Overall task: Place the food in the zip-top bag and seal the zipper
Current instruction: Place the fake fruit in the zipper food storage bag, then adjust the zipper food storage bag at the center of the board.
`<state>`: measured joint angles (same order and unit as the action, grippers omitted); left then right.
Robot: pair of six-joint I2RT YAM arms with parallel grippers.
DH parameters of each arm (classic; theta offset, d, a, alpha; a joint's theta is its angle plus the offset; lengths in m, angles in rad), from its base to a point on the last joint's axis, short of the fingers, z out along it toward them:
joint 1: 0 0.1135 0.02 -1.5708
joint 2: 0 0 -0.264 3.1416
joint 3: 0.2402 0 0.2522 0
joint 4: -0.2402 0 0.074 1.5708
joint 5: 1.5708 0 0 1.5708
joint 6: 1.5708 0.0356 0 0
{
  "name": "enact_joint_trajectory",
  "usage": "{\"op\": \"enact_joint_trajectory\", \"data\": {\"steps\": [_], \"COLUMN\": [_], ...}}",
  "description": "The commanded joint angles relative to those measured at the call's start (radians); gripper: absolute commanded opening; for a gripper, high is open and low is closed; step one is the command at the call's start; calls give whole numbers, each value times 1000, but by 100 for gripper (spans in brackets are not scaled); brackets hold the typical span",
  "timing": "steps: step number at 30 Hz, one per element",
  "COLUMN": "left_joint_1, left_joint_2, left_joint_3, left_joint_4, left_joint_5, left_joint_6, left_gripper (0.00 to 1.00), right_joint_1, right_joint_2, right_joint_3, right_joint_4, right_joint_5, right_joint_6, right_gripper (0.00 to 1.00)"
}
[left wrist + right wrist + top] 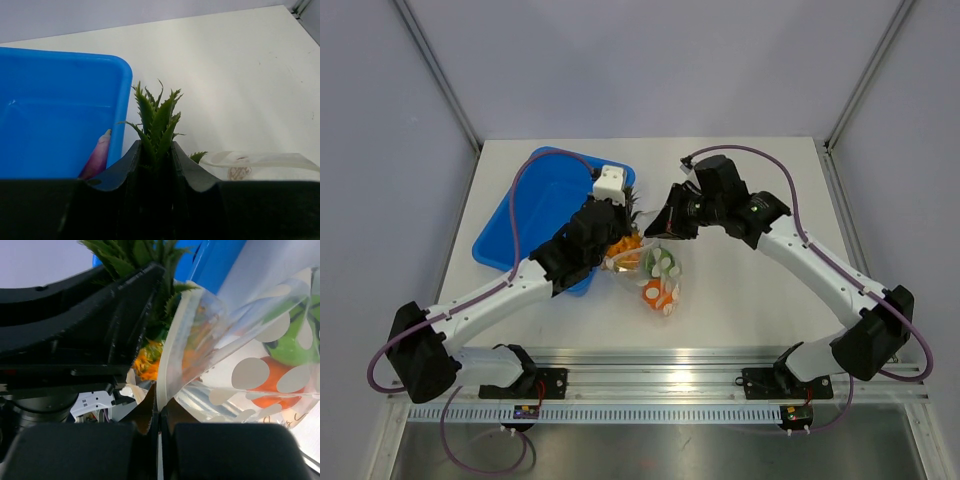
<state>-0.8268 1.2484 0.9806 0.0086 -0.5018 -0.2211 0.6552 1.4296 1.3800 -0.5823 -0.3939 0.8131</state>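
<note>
My left gripper [620,237] is shut on the pineapple [625,243], its green leaves [156,119] sticking up between the fingers. It holds it at the mouth of the clear dotted zip-top bag [660,275]. My right gripper [665,225] is shut on the bag's mouth edge with the zipper strip [167,375], holding it up. The orange ball [272,380] and the green ball [295,342] lie inside the bag. The purple eggplant [97,157] lies in the blue tray [55,115].
The blue tray [535,200] stands at the left of the white table, right beside my left arm. Grey walls and metal posts close in the back and sides.
</note>
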Motion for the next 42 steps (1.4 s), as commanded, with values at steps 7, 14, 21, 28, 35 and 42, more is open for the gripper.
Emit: {"op": "enact_joint_trajectory", "data": {"steps": [7, 14, 21, 28, 35, 42], "left_joint_1": [-2, 11, 87, 333, 333, 333], "left_joint_2": [-23, -99, -220, -170, -73, -35], "left_joint_3": [72, 141, 99, -6, -16, -31], "left_joint_4": [-5, -191, -320, -400, -392, -386], "left_joint_5": [228, 292, 293, 586, 738, 790], "left_joint_6": [-130, -96, -164, -345, -313, -320], "left_gripper": [52, 99, 57, 55, 60, 33], "right_joint_1": [6, 6, 7, 6, 6, 7], "right_joint_2": [-11, -32, -55, -92, -100, -100], "right_joint_3": [38, -19, -45, -62, -65, -67], "right_joint_4": [10, 33, 47, 52, 45, 44], "right_joint_5": [10, 26, 36, 43, 46, 52], "right_joint_6": [-31, -23, -18, -28, -31, -32], "right_gripper": [0, 0, 0, 0, 0, 0]}}
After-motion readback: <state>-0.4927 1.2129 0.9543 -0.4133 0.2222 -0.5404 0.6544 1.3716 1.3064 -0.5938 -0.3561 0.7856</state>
